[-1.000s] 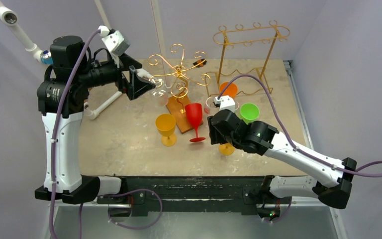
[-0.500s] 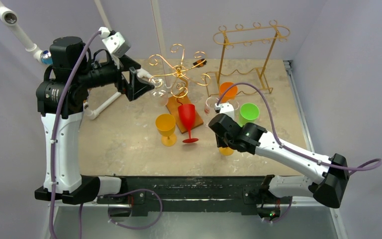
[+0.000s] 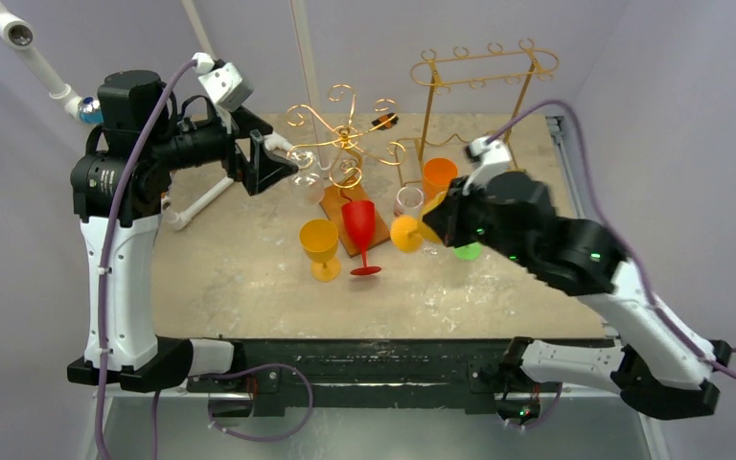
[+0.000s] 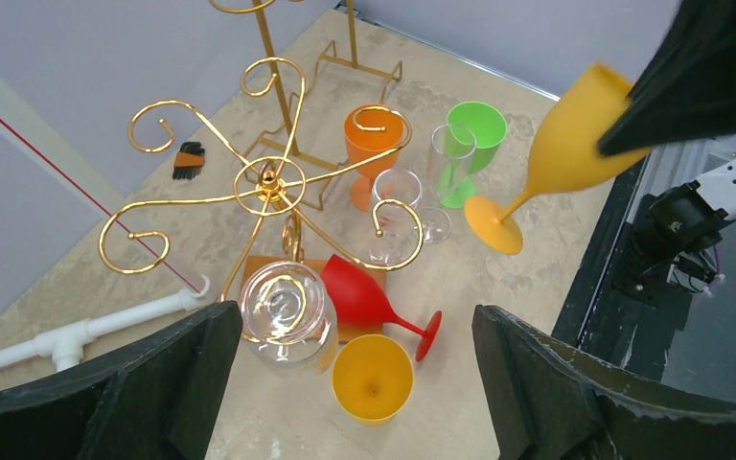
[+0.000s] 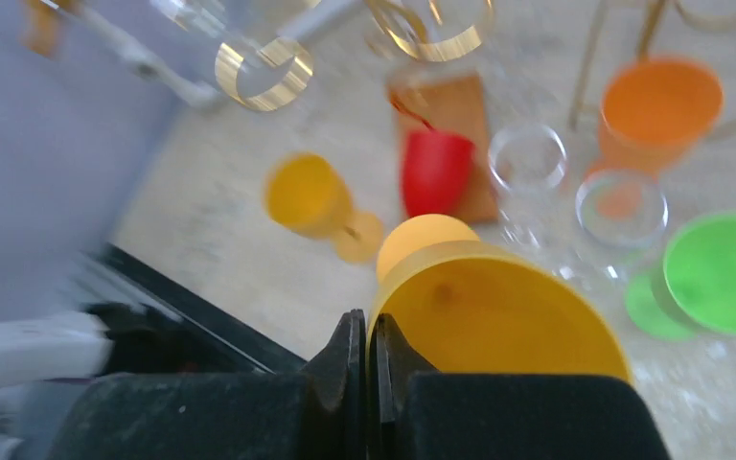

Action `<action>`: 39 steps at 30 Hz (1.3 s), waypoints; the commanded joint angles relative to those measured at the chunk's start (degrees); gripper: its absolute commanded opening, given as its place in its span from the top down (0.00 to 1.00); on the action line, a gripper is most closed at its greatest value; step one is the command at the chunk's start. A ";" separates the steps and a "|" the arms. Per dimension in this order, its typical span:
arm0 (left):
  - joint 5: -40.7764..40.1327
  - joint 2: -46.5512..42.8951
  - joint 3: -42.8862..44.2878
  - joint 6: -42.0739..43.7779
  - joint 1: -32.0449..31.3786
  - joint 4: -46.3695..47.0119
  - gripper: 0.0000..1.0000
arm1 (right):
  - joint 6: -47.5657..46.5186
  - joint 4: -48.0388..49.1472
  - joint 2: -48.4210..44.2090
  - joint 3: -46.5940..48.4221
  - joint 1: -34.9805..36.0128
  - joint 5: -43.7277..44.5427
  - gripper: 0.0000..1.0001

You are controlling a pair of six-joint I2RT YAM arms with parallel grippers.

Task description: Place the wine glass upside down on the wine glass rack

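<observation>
— So, how ought the turn to have been made?

— Slowly, I'd judge. The right hand (image 5: 364, 335) was clamped on the rim of the yellow plastic wine glass (image 4: 565, 144), a thin hold. Rolling the wrist smoothly until the bowl faced down looked wise, then feeding the stem into a free curl of the gold wire rack (image 3: 345, 134).

— And where was the glass?

— Clear of the sandy worktop (image 3: 230, 268), tilted, mouth at the fingers, foot pointing away from them, near the rack but apart. The left hand (image 3: 270, 158) hung spread wide beside the rack, holding nothing.
</observation>
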 commanded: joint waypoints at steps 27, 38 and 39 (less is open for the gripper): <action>-0.90 -2.42 -6.25 -21.18 -0.27 14.78 0.08 | -7.97 32.19 17.46 37.23 0.49 -17.09 1.00; 1.66 -1.52 -9.19 -28.17 -0.27 22.78 0.20 | -7.02 38.47 15.07 28.39 1.71 -19.76 1.00; 2.78 -1.21 -9.33 -28.30 -0.27 23.39 0.23 | -6.74 39.94 14.66 27.23 1.91 -19.77 1.00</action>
